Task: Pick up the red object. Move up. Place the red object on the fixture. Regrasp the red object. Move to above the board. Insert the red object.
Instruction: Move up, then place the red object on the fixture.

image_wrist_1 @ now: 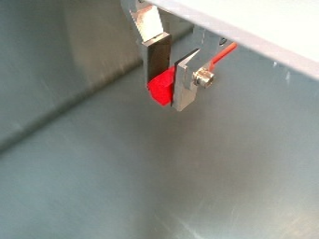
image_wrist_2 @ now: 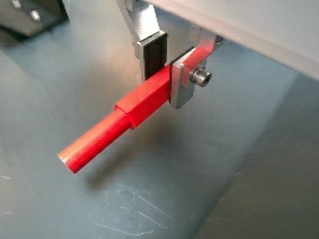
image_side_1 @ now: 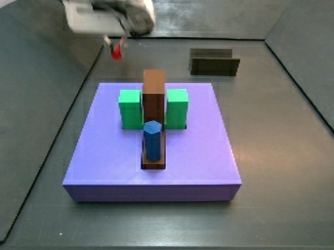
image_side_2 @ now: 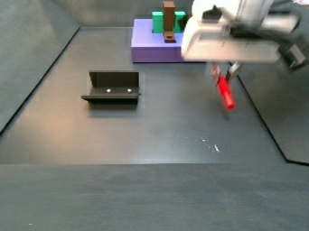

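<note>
My gripper (image_wrist_2: 169, 79) is shut on the red object (image_wrist_2: 112, 131), a thin bright-red peg pinched at one end between the silver fingers, with its long part sticking out past them. In a wrist view only its red end (image_wrist_1: 159, 89) shows between the pads. In both side views the gripper (image_side_2: 223, 70) hangs in the air with the red object (image_side_2: 225, 92) held roughly level, clear of the floor. The fixture (image_side_2: 112, 87), a small dark open-topped holder, stands apart from the gripper. The purple board (image_side_1: 196, 146) lies away from the gripper (image_side_1: 115, 37) and the red object (image_side_1: 117, 46).
On the board stand two green blocks (image_side_1: 129, 109) (image_side_1: 178, 107), a long brown slotted block (image_side_1: 154, 93) and an upright blue peg (image_side_1: 152, 140). The fixture (image_side_1: 216, 62) sits behind the board near the back wall. Grey walls ring the dark floor (image_side_2: 157, 135).
</note>
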You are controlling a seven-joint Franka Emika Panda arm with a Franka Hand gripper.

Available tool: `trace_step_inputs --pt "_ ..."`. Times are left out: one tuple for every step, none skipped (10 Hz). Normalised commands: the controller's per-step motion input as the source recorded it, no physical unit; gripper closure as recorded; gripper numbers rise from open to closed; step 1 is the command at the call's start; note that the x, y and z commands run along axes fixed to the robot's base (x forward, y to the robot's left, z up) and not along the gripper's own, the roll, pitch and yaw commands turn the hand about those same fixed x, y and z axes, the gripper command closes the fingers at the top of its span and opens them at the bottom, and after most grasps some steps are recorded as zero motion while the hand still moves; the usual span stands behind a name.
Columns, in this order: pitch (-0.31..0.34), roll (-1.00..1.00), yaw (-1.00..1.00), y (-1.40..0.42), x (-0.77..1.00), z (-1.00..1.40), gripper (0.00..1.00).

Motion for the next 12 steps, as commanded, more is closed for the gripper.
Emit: trace_step_inputs --pt "0.011 0.05 -0.02 0.02 -0.05 0.32 1.0" --pt "0.126 0.0 -0.04 0.0 0.15 0.0 1.0" --pt "0.463 -0.2 -0.32 0.18 0.69 -0.12 1.0" --pt "0.354 -0.25 -0.28 0.21 0.81 -0.12 1.0" --pt "0.263 -0.28 -0.23 0.18 0.89 -0.11 1.0" --pt "0.163 -0.37 -0.2 0.17 0.93 -0.13 1.0" --pt "0.097 -0.44 -0.2 0.15 0.94 -0.15 1.0" --pt "0.066 -0.47 -0.19 0.13 0.95 -0.13 1.0" --pt "0.191 -0.51 -0.16 0.14 0.89 0.0 1.0" --pt "0.517 -0.58 -0.21 0.0 0.71 0.5 1.0" --pt "0.254 -0.95 -0.25 0.0 0.61 0.53 1.0" --pt "0.174 -1.0 -0.21 0.0 0.55 0.4 1.0"
